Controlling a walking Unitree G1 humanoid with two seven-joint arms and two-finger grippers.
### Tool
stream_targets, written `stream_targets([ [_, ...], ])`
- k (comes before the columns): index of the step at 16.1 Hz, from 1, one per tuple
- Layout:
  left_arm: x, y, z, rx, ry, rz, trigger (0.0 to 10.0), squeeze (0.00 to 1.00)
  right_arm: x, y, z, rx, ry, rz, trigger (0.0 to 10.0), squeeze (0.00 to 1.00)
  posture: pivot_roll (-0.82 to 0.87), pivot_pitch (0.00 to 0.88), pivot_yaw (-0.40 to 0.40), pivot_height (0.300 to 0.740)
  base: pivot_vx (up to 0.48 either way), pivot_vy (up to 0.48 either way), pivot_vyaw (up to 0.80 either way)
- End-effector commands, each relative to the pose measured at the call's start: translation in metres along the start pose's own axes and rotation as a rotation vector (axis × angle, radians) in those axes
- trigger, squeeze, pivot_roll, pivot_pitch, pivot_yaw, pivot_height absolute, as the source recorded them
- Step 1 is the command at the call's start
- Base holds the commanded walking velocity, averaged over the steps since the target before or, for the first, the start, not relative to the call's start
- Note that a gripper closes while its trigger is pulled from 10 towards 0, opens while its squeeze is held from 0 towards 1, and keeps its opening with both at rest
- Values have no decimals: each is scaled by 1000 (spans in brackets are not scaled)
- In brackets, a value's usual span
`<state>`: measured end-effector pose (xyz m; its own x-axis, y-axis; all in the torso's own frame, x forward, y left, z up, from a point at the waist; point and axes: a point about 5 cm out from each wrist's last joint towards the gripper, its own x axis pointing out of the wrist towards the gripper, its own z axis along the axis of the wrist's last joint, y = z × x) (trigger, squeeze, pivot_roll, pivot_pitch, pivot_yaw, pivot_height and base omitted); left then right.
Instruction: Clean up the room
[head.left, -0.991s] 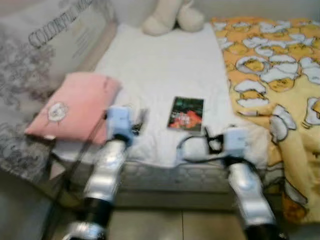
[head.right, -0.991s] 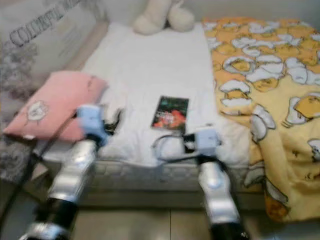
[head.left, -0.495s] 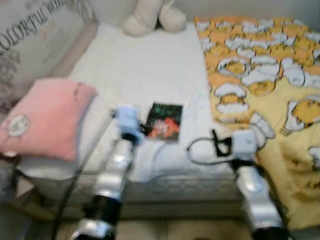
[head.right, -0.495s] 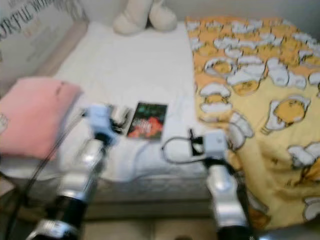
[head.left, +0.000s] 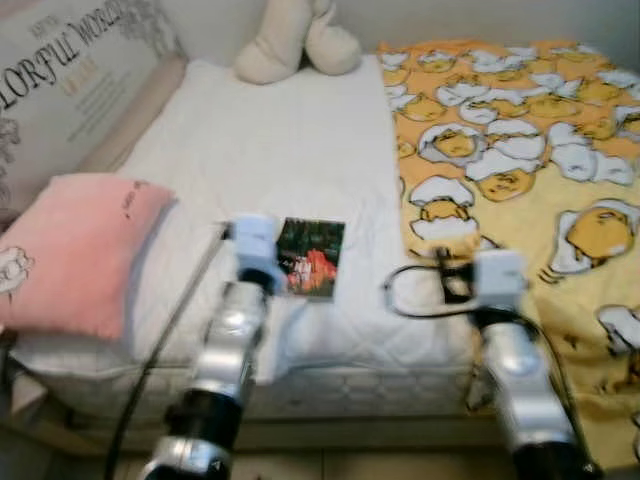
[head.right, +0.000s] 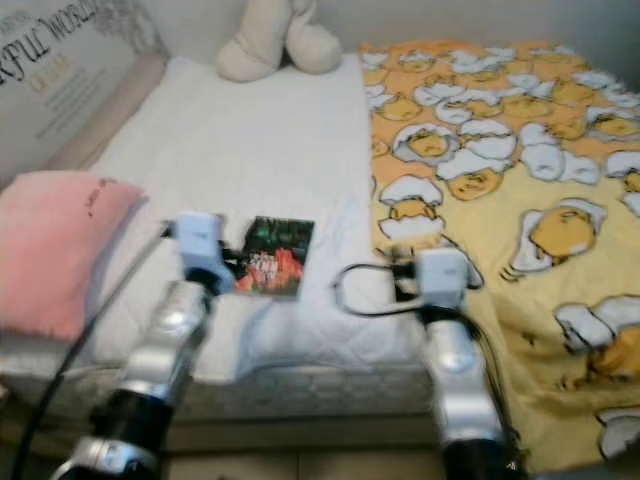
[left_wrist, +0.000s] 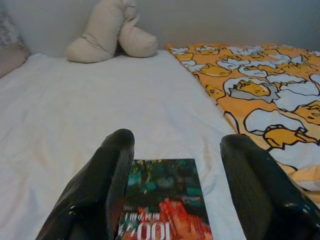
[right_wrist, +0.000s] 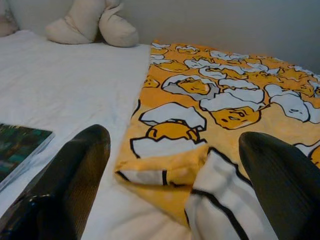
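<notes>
A dark green book (head.left: 309, 256) with a red picture on its cover lies flat on the white bed sheet (head.left: 280, 150). My left gripper (left_wrist: 177, 150) hovers open just above the book's near edge (left_wrist: 162, 200), one finger to each side. My right gripper (right_wrist: 172, 150) is open too, over the folded corner of the yellow egg-print blanket (right_wrist: 170, 165), to the right of the book. A pink pillow (head.left: 70, 250) rests at the bed's left edge.
A cream plush toy (head.left: 295, 40) sits at the head of the bed against the wall. A printed cushion with lettering (head.left: 70, 85) leans along the left side. The blanket (head.left: 520, 160) covers the bed's right half and hangs over its front edge.
The camera has shifted, so the bed sits further left and nearer. My left gripper has reached forward to the book's near edge. My right gripper is now over the blanket's corner.
</notes>
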<state>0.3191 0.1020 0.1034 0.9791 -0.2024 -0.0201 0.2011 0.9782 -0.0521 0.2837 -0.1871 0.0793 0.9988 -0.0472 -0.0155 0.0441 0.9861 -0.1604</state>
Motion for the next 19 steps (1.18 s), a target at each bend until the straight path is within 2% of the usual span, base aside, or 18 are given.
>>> stream_targets([
  [1, 1, 13, 3, 12, 2, 44, 10000, 0, 4, 13, 4, 19, -5, 33, 10000, 0, -155, 0, 60, 735, 480, 0, 0],
  [5, 2, 17, -1, 17, 26, 65, 10000, 0, 3, 13, 4, 19, -10, 40, 10000, 0, -158, 0, 58, 735, 480, 0, 0],
  [9, 14, 32, -22, 57, 219, 101, 10000, 0, -5, 12, 2, 20, 0, 41, 10000, 0, -170, 0, 46, 735, 120, 0, 0],
  [10, 18, 47, -29, 0, 276, 128, 10000, 0, -11, 12, 0, 19, 12, 49, 10000, 0, -185, 0, 34, 735, 0, 0, 0],
  [12, 18, 59, -41, -63, 383, 137, 10000, 0, -22, 14, -2, 4, 28, 78, 10000, 0, -219, 2, 27, 735, 0, 0, 0],
  [14, 17, 53, -52, -157, 458, 106, 10000, 0, -40, 6, -3, -31, 42, 89, 10000, 0, -281, 51, 18, 735, 0, 0, 0],
  [16, 16, 44, -58, -198, 488, 81, 10000, 0, -60, -8, -4, -56, 77, 62, 10000, 0, -344, 96, 5, 735, 0, 0, 0],
  [19, 11, 39, -69, -167, 529, 65, 10000, 0, -86, -17, 0, -78, 131, 58, 10000, 0, -392, 173, -37, 735, 0, 0, 0],
])
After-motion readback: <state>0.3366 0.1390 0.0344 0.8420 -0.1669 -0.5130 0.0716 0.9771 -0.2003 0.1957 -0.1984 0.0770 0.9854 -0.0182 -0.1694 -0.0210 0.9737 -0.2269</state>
